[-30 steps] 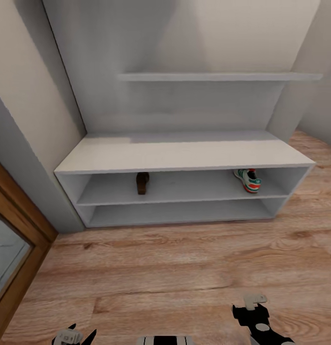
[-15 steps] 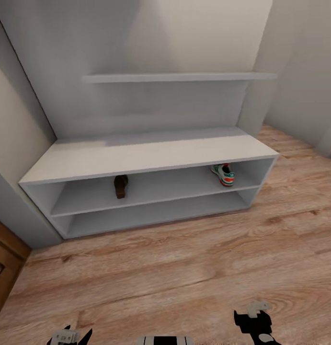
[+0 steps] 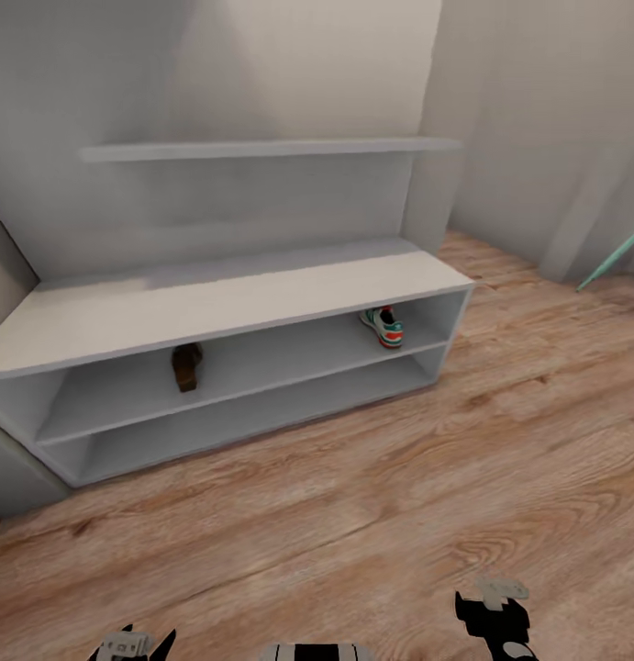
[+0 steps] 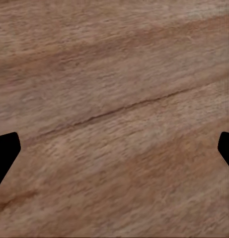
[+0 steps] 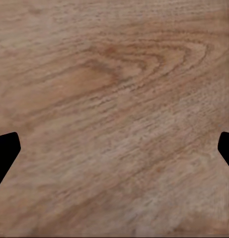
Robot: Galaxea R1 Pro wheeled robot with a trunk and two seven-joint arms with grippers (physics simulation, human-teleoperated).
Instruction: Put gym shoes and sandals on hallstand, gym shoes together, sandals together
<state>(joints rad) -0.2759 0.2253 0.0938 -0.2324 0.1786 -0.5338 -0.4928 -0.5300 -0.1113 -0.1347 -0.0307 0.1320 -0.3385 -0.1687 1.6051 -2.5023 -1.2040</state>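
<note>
Left gripper [image 3: 133,644] hangs low over the corridor floor [image 3: 353,514], fingers spread wide and empty — wrist view confirms bare planks between the tips. On the hallstand [image 3: 216,308], upper tier: one sandal [image 3: 186,365] left of centre, one gym shoe [image 3: 382,326] far right, well apart. Right gripper [image 3: 493,613] — likewise spread, empty, above the floor.

One gym shoe [image 3: 382,326], one sandal [image 3: 186,365], one hallstand [image 3: 216,303], two tiers.
</note>
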